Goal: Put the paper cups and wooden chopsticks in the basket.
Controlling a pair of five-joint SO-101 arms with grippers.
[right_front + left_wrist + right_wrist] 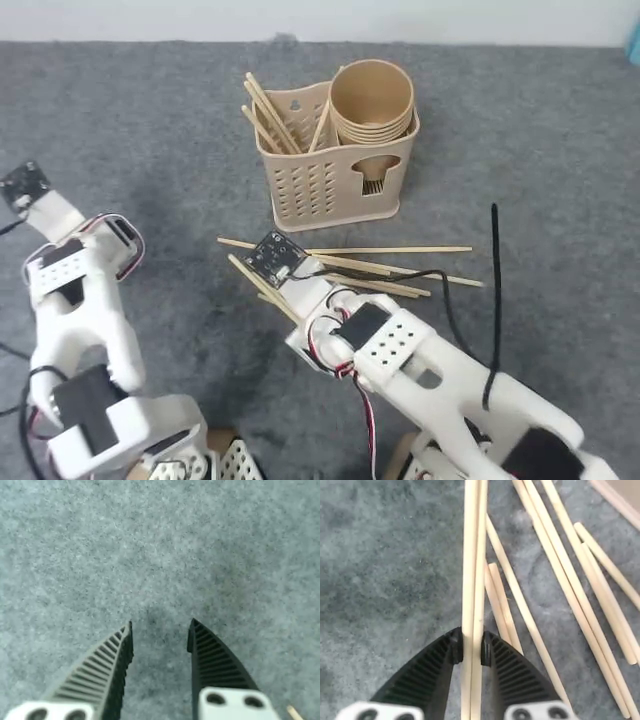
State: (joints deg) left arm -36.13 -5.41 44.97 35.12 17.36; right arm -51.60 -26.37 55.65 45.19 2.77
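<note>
Nearest, the left hand (160, 640) hangs with its fingers apart over bare grey counter (150, 130), holding nothing and likely parked out of the way. Beside it, the right hand (471, 652) is clamped on 2 wooden chopsticks (473, 555) lying side by side, probably gripped together to save a trip. More loose chopsticks (400, 268) lie scattered just beyond. Farther back stands the basket (330, 190), already holding stacked paper cups (372, 95) and some leaning sticks (268, 118). The held pair's ends are cut off, and the cup count is unclear.

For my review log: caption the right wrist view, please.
Right gripper shut on two wooden chopsticks, loose chopsticks beside them on grey mat.
</note>
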